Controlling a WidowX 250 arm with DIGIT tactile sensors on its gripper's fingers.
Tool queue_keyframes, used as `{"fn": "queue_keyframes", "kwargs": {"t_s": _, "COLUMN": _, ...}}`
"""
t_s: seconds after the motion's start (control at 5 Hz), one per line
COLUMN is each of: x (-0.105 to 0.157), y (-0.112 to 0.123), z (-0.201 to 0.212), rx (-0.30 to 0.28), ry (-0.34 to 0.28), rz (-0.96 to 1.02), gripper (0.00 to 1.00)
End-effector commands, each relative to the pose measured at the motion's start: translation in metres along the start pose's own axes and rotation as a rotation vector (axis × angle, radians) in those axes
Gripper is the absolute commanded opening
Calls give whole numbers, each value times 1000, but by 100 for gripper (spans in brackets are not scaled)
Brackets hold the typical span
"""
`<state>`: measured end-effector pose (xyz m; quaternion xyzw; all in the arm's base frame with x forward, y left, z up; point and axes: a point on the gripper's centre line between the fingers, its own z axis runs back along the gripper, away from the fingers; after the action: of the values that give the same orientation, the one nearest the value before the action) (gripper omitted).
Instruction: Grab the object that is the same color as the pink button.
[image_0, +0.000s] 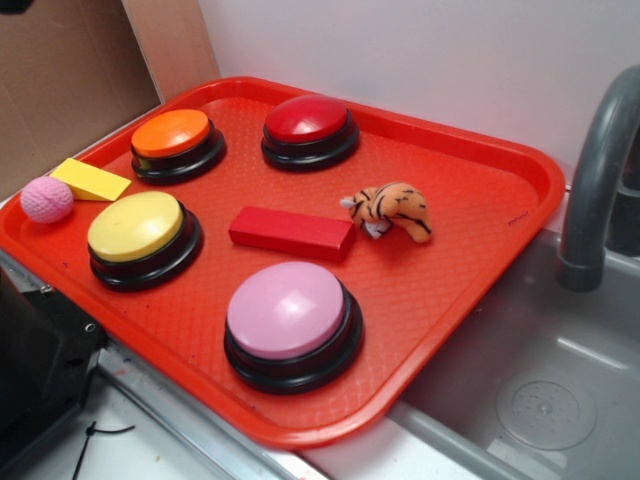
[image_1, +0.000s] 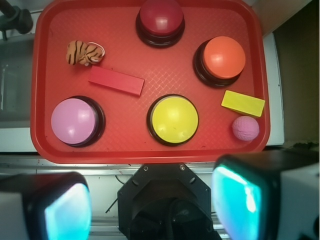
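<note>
Tray: a red plastic tray (image_0: 480, 170) with a raised rim and a waffle-textured floor carries everything; it is the landmark for the lines below.
Pink ball: the small knitted pink ball (image_0: 46, 199) (image_1: 245, 128) lies in the tray's corner nearest the cardboard backdrop, against the rim, free of any grip.
Yellow wedge: a flat yellow wedge block (image_0: 91, 179) (image_1: 243, 103) lies just beside the ball, toward the tray's middle.
Pink button: the big pale-pink domed button (image_0: 290, 313) (image_1: 75, 121) on a black base stands near the tray's front rim, well apart from the ball.
Yellow button: a yellow domed button (image_0: 139, 231) (image_1: 173, 119) stands between the ball and the pink button.
Orange button: an orange button (image_0: 175, 140) (image_1: 222, 59) stands behind the wedge, near the tray's back rim.
Red button: a dark red button (image_0: 308, 125) (image_1: 160, 20) stands at the tray's back rim.
Red block: a long red rectangular block (image_0: 291, 232) (image_1: 116, 81) lies flat near the tray's centre.
Tiger: a small plush tiger (image_0: 389, 209) (image_1: 84, 52) lies beside the red block's end, toward the sink side.
Sink: a grey faucet (image_0: 598, 180) and a metal basin (image_0: 545, 400) sit beside the tray.
Pincer: the pincer (image_1: 150, 200) hangs off the tray's front edge in the wrist view, its two fingers (image_1: 239, 197) spread wide with nothing between them.
</note>
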<state>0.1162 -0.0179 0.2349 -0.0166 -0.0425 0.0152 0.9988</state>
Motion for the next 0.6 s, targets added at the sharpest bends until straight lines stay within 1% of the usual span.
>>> {"fn": "queue_keyframes", "kwargs": {"t_s": 0.0, "x": 0, "y": 0, "z": 0, "rx": 0, "ry": 0, "rz": 0, "gripper": 100}}
{"fn": "queue_keyframes", "kwargs": {"t_s": 0.2, "x": 2, "y": 14, "z": -15, "rx": -78, "ry": -10, "rz": 154, "gripper": 100}}
{"fn": "queue_keyframes", "kwargs": {"t_s": 0.4, "x": 6, "y": 29, "z": -33, "rx": -79, "ry": -73, "rz": 337, "gripper": 100}}
